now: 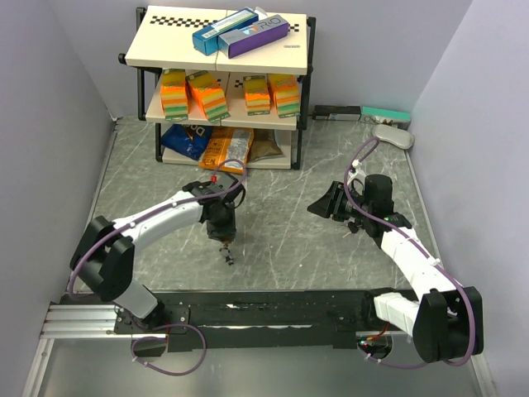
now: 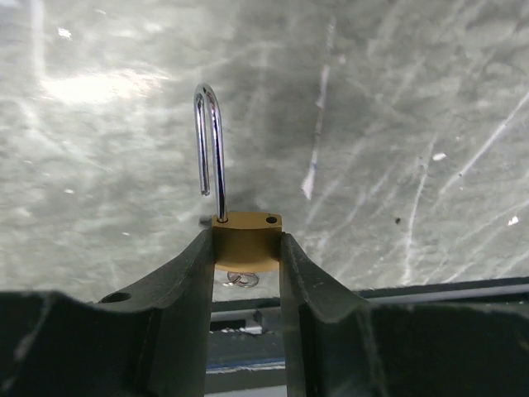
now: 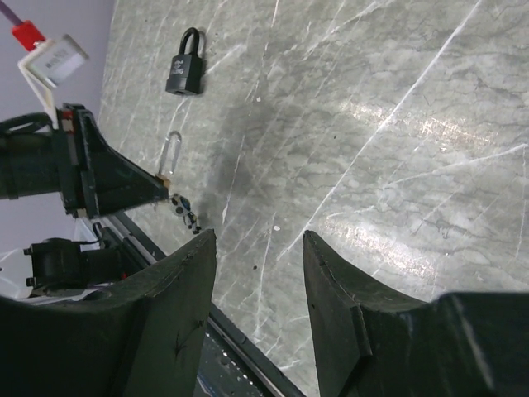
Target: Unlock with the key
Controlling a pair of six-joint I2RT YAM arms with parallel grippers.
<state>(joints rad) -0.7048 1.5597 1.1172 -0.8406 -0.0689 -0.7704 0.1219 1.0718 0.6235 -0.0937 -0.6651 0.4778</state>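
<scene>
My left gripper [image 2: 246, 250] is shut on a small brass padlock [image 2: 245, 234] and holds it by its narrow edges. The steel shackle [image 2: 211, 141] stands up with its short leg out of the body, so the lock is open. A key ring [image 2: 239, 279] shows under the body. In the top view the left gripper [image 1: 223, 230] points down over the table's middle, with the key and its small fob [image 1: 228, 257] hanging below. The right wrist view shows the shackle [image 3: 171, 153] and the hanging fob [image 3: 187, 212]. My right gripper [image 3: 258, 240] is open and empty, off to the right [image 1: 327, 204].
A black padlock [image 3: 183, 64] lies shut on the table beyond the left gripper. A shelf rack [image 1: 221, 83] with sponges, boxes and bags stands at the back. A white device [image 1: 393, 136] lies at the back right. A black rail [image 1: 273, 314] runs along the near edge.
</scene>
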